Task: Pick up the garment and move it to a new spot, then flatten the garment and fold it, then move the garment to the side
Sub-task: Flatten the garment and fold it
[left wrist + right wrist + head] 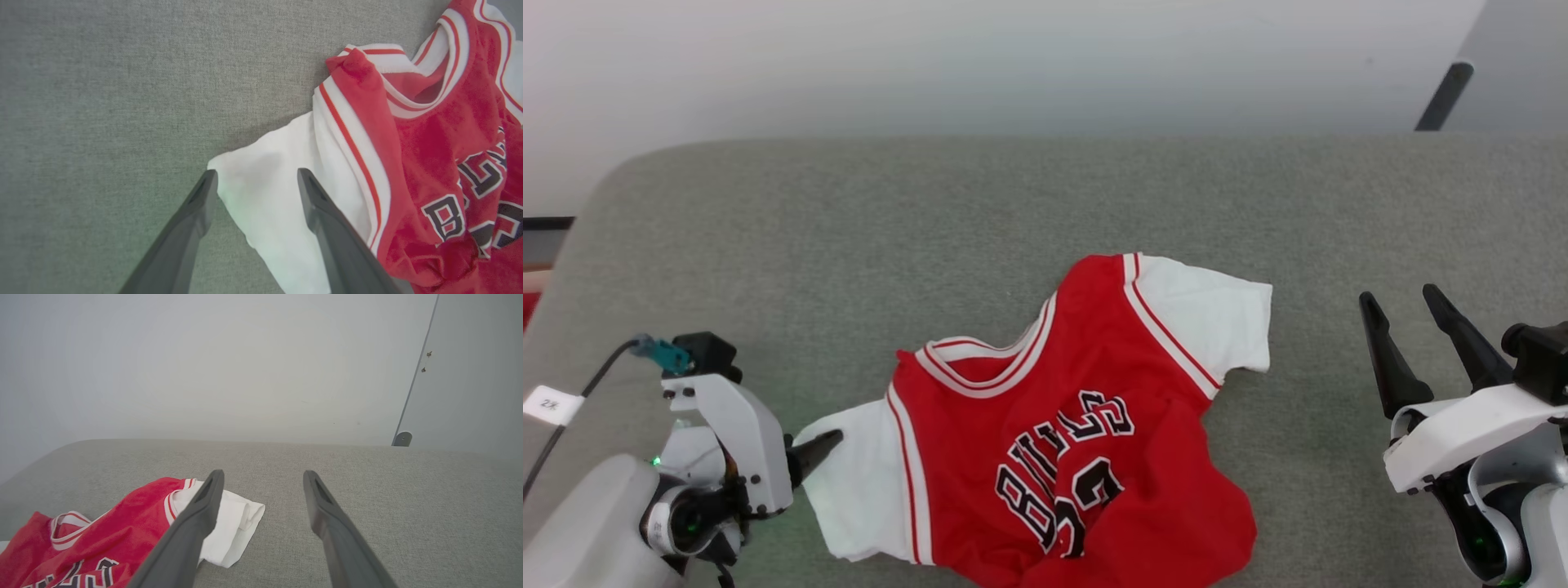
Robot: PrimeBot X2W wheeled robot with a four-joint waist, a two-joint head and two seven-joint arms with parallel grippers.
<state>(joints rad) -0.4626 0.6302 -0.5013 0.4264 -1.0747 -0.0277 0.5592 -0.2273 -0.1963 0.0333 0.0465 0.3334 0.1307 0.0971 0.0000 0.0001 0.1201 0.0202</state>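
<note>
The garment [1078, 408] is a red T-shirt with white sleeves, striped trim and black-and-white lettering, lying rumpled on the grey padded surface [931, 229] near its front edge. My left gripper [817, 447] is at the shirt's left sleeve. In the left wrist view the garment [429, 143] lies right of centre, and my left gripper [256, 173] stands open with its two fingers on either side of the white sleeve [265, 192]. My right gripper [1401, 296] is open and empty, well to the right of the shirt. The right wrist view has my right gripper [263, 473] over bare surface, with the garment [122, 535] at lower left.
A pale wall [1013, 65] runs behind the surface. A dark post [1445, 94] stands at the top right, and a door edge with a round stop [402, 437] is at the right. The surface's rounded left corner [596, 196] is at the left.
</note>
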